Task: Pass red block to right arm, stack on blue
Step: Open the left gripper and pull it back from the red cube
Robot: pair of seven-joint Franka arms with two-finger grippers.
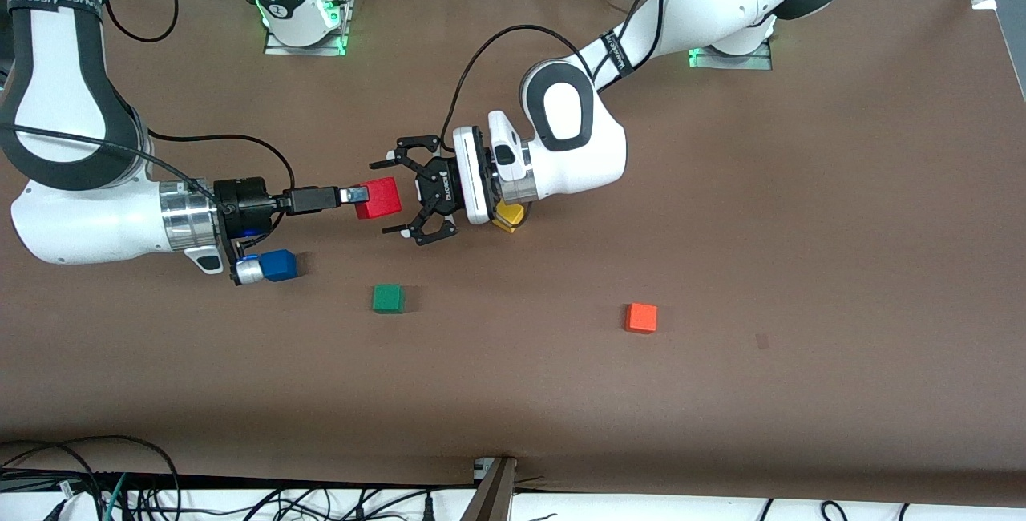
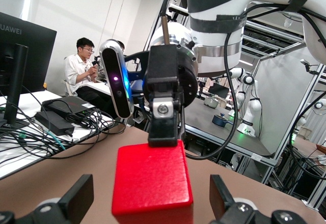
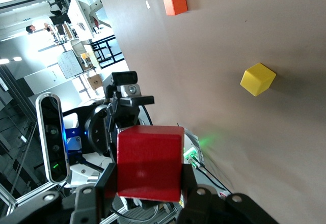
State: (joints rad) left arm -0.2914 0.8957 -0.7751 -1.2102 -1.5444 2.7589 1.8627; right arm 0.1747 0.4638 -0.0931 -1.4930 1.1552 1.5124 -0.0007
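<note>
Red block (image 1: 378, 198) sits in mid-air left of centre in my front view, pinched by the right pincer (image 1: 349, 195) over the brown worktop (image 1: 721, 264). My left pincer (image 1: 406, 190) is spread wide around the block's other end, its fingers (image 1: 398, 229) not touching it. Lower left, the blue cube (image 1: 279, 264) rests on the worktop below the right wrist. A green cube (image 1: 388, 298), orange cube (image 1: 641, 317) and yellow cube (image 1: 507, 216) lie apart.
</note>
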